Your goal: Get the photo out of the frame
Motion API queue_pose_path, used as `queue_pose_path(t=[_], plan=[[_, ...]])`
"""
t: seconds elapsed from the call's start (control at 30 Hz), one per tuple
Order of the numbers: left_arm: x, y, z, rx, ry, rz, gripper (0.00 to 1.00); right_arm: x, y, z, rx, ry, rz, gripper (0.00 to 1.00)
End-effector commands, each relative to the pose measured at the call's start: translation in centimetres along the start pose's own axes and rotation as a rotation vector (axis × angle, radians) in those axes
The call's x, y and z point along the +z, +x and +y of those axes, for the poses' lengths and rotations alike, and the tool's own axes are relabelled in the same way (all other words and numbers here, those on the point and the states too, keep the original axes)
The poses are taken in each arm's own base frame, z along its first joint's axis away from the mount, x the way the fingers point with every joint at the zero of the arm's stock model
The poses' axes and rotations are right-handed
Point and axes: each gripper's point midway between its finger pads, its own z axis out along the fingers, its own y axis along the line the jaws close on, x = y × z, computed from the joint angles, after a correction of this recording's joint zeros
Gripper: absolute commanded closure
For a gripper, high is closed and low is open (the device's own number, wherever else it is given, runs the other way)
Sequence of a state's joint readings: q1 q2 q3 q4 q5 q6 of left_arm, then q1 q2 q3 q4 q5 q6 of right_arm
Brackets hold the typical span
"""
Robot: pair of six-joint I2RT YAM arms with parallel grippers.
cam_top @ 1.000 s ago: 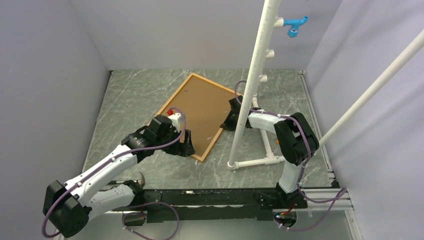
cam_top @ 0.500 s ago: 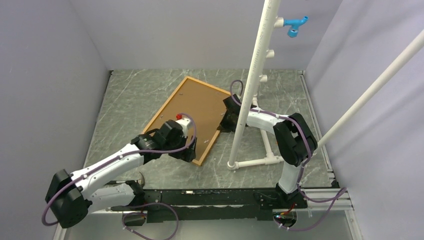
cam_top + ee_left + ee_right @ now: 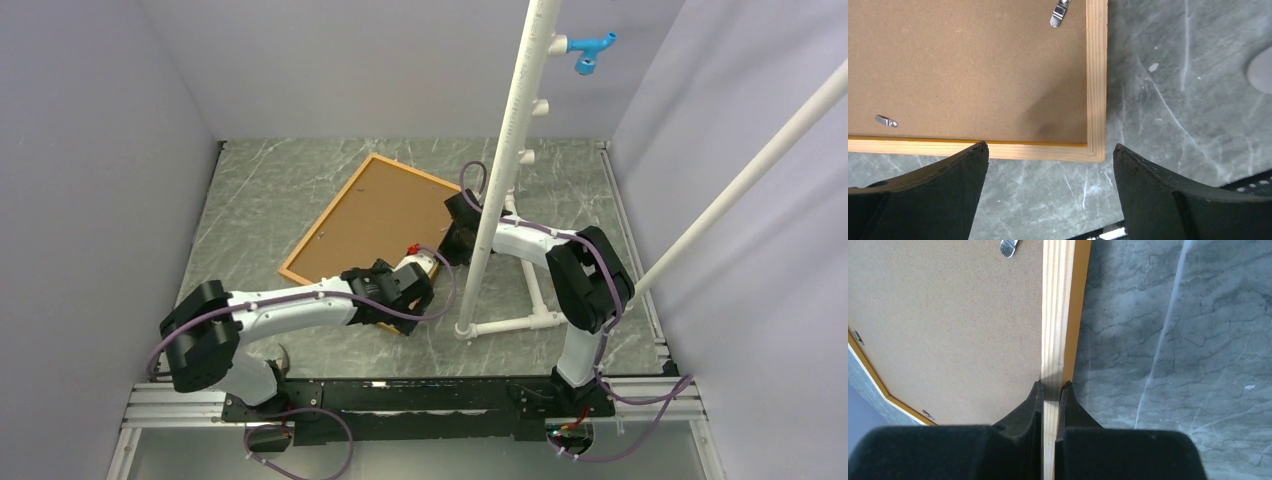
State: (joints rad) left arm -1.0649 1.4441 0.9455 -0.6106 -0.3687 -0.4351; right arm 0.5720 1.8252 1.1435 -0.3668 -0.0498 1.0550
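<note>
Marble tabletop (image 3: 1173, 125) beside the frame (image 3: 1096, 75) corner, left hand (image 3: 1049, 150) wide apart over it, right hand (image 3: 1050, 387) tight on its rail.

No text, label, brand, number or sign could be read, neither on the frame (image 3: 1096, 75) nor on its backing board (image 3: 973, 70)

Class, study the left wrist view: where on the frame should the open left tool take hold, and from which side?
Probably the near rail of the frame, by the corner, from the outer edge, as the right tool pinches its rail: the rim is thin and the backing board fills the inside.
</note>
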Motion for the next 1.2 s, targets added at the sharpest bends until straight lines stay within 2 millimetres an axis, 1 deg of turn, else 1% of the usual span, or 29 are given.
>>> queue_pose_path(t=[0.0,0.1,0.2,0.23,0.27,0.3,0.43,0.57,0.67,0.8,0.87,1.0,1.17], plan=[[-0.1,-1.8,-0.3,0.070,-0.112,-0.072,0.03,-3.7,-1.2,5.2,0.026,-0.173,-0.032,1.00],[0.4,-1.2,-1.2,0.150,-0.155,-0.064,0.01,-3.9,-1.3,5.4,0.035,-0.173,-0.034,1.00],[0.7,-0.5,-1.9,0.225,-0.204,-0.058,0.01,-3.9,-1.2,5.4,0.042,-0.169,-0.025,1.00],[0.9,-0.3,-1.7,0.288,-0.282,-0.054,0.01,-3.9,-1.1,5.4,0.050,-0.171,-0.018,1.00],[1.0,-0.2,-1.7,0.314,-0.315,-0.054,0.01,-3.8,-1.0,5.4,0.054,-0.170,-0.014,1.00],[0.9,-0.3,-1.4,0.332,-0.355,-0.062,0.03,-3.7,-0.8,5.4,0.052,-0.170,-0.007,1.00],[1.4,-0.1,-1.3,0.406,-0.419,-0.070,0.09,-3.8,-0.8,5.0,0.052,-0.157,-0.002,1.00],[1.9,0.6,-1.3,0.487,-0.448,-0.070,0.10,-3.9,-0.9,5.0,0.048,-0.155,-0.004,1.00],[2.1,0.8,-0.8,0.521,-0.498,-0.067,0.12,-3.7,-0.6,5.1,0.042,-0.160,0.007,1.00],[2.1,0.6,-0.6,0.534,-0.530,-0.070,0.22,-3.6,-0.7,5.0,0.034,-0.152,0.005,1.00],[2.3,0.6,-0.7,0.547,-0.534,-0.068,0.26,-3.8,-1.0,5.0,0.027,-0.150,-0.004,1.00],[2.5,0.7,-0.6,0.574,-0.569,-0.050,0.26,-4.1,-1.2,5.2,-0.010,-0.146,-0.008,1.00],[2.1,0.3,-0.1,0.605,-0.627,-0.042,0.25,-4.2,-1.0,5.3,-0.043,-0.148,0.005,1.00]])
